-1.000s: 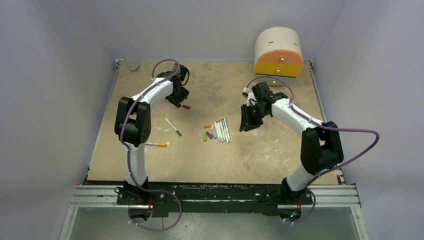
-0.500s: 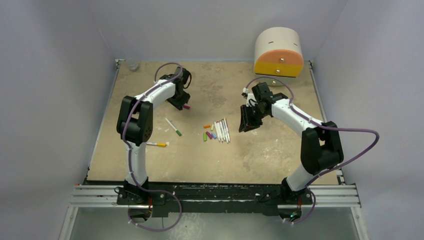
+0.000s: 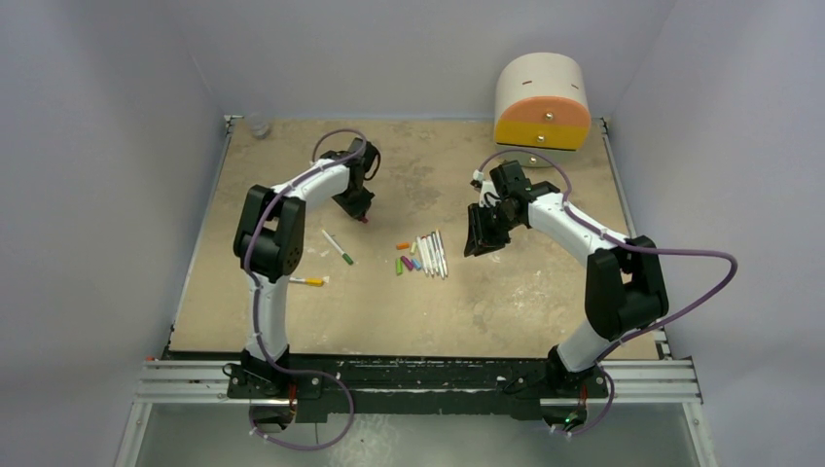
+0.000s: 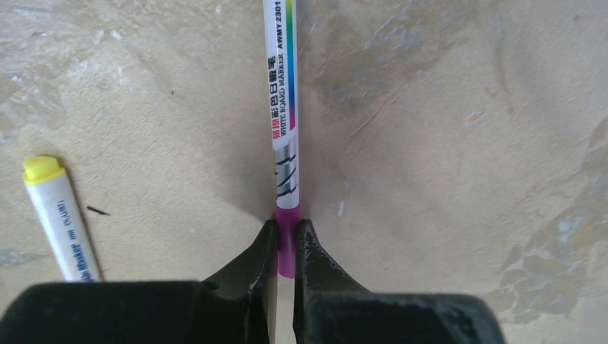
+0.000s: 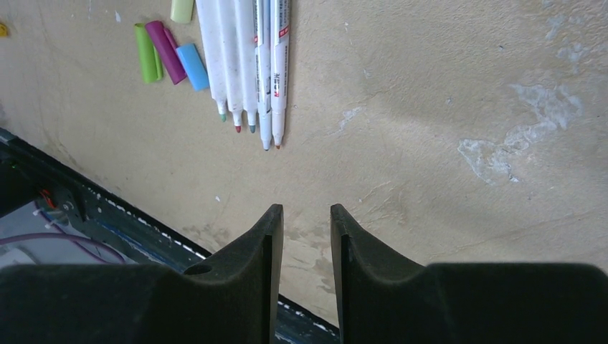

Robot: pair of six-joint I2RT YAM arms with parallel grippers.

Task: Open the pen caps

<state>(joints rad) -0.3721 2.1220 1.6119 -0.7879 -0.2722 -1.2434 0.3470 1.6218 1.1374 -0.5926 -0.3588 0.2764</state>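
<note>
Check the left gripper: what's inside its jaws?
The left gripper is shut on the magenta cap of a white pen. The barrel sticks out ahead over the table. The cap's rear end shows between the fingers.

Pen point(image 4: 281, 93): white barrel, rainbow stripe, magenta cap point(image 4: 287, 223). Loose caps point(image 5: 166, 51): green, magenta, blue. Table point(image 4: 466, 143): mottled tan. Drawer unit point(image 3: 541, 102): cream over orange.

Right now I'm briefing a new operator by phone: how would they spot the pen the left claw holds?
On the tan table, find the left claw, left of centre. Shut between its tips is the magenta cap of a white whiteboard marker with a rainbow stripe; the loose pen beside it has a yellow end.
</note>
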